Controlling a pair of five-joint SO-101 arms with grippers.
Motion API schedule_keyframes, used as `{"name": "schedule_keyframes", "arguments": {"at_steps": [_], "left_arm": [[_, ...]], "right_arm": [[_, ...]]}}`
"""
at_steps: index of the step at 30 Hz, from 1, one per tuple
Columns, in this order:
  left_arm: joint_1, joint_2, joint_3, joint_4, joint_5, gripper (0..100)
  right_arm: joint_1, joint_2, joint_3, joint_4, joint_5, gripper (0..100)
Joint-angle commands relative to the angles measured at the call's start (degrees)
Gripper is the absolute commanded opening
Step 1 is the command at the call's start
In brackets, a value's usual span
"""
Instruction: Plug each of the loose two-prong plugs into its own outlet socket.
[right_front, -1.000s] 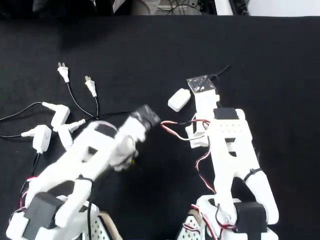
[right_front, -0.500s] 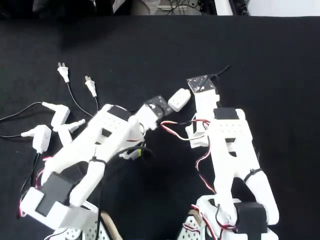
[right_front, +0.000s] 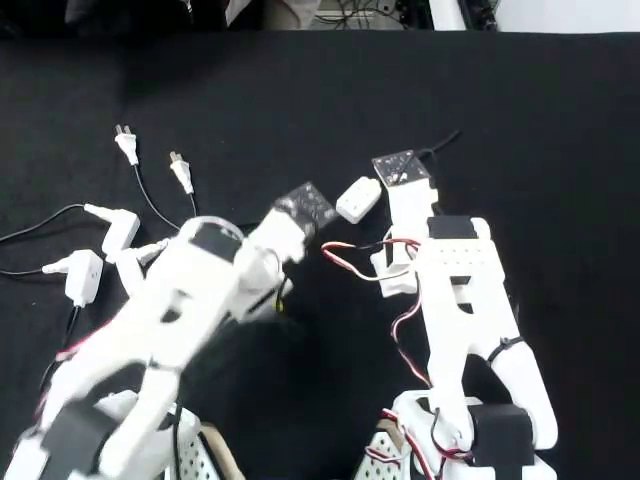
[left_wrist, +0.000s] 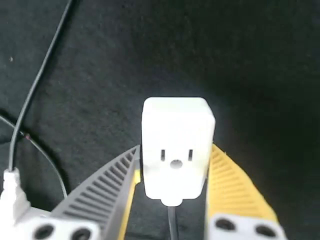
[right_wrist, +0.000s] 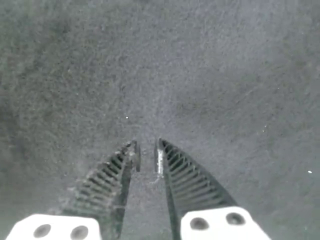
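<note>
Black cloth covers the worktop (right_front: 560, 120). Near its middle lies a white outlet socket (left_wrist: 177, 135), slots facing the left wrist camera. The left gripper (left_wrist: 175, 150) has its jaws clamped against the socket's two sides. Just beside it, the right gripper (right_wrist: 146, 150) hangs over bare cloth, jaws drawn nearly together on nothing. Two loose two-prong plugs (right_front: 126, 143) (right_front: 180, 170) lie close together, far left.
</note>
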Motion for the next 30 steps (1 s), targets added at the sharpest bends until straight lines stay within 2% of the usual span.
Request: {"name": "schedule_keyframes", "arguments": {"at_steps": [1, 4, 10, 15, 20, 24, 30], "left_arm": [[3.74, -9.41, 8.48, -7.21, 4.04, 20], [2.24, -9.67, 10.59, -10.55, 5.01, 21], [-0.92, -4.31, 9.19, -10.46, 4.57, 22], [0.48, -3.87, 9.89, -10.90, 3.87, 21], [6.20, -4.40, 15.25, -18.73, 7.03, 21], [4.70, -3.69, 15.87, -23.65, 9.14, 21], [4.53, -3.69, 15.43, -24.35, 10.99, 21]], "right_arm": [[0.79, -1.10, -0.13, -0.35, 0.62, 5.7], [0.79, -1.10, -0.04, -0.26, 0.62, 5.7], [0.53, -1.10, 0.57, -0.62, 0.62, 5.7], [0.53, -1.10, 0.57, -0.62, 0.62, 5.7], [0.53, -1.10, 0.48, -0.62, 0.62, 5.7], [0.53, -1.10, 0.48, -0.62, 0.53, 5.7], [0.53, -1.10, 0.48, -0.62, 0.53, 5.7]]}}
